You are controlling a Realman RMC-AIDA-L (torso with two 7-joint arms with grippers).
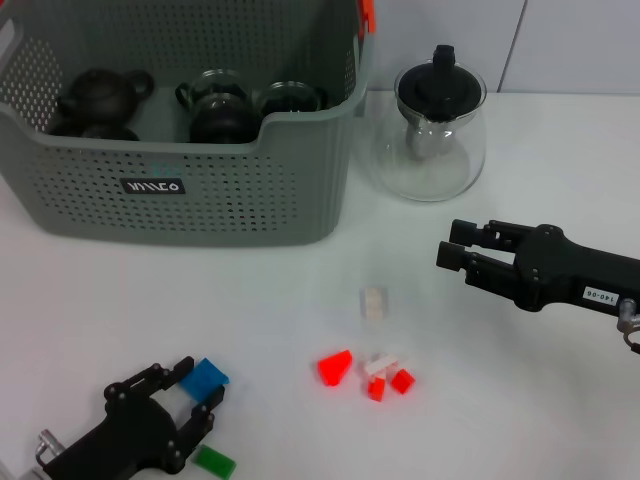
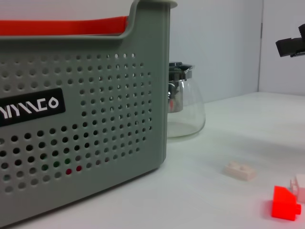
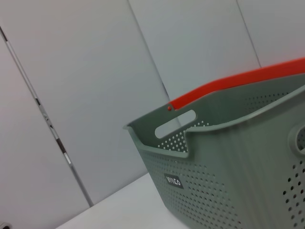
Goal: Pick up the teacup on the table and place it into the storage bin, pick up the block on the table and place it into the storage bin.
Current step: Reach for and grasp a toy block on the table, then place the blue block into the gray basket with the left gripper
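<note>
The grey-green storage bin (image 1: pixel 200 200) stands at the back left and fills the left wrist view (image 2: pixel 95 119); its rim also shows in the right wrist view (image 3: pixel 228 138). Dark tea vessels (image 1: pixel 215 108) lie inside it, and I cannot tell which is the teacup. No teacup stands on the table. A blue block (image 1: pixel 205 378) lies at the front left between the spread fingertips of my left gripper (image 1: pixel 193 392), which is low over the table. My right gripper (image 1: pixel 458 250) hovers open and empty at the right, also seen in the left wrist view (image 2: pixel 290 45).
A clear glass teapot (image 1: pixel 430 130) with a black lid stands right of the bin. Red blocks (image 1: pixel 335 367) and white blocks (image 1: pixel 373 302) lie mid-table, with a green block (image 1: pixel 215 460) by the left gripper.
</note>
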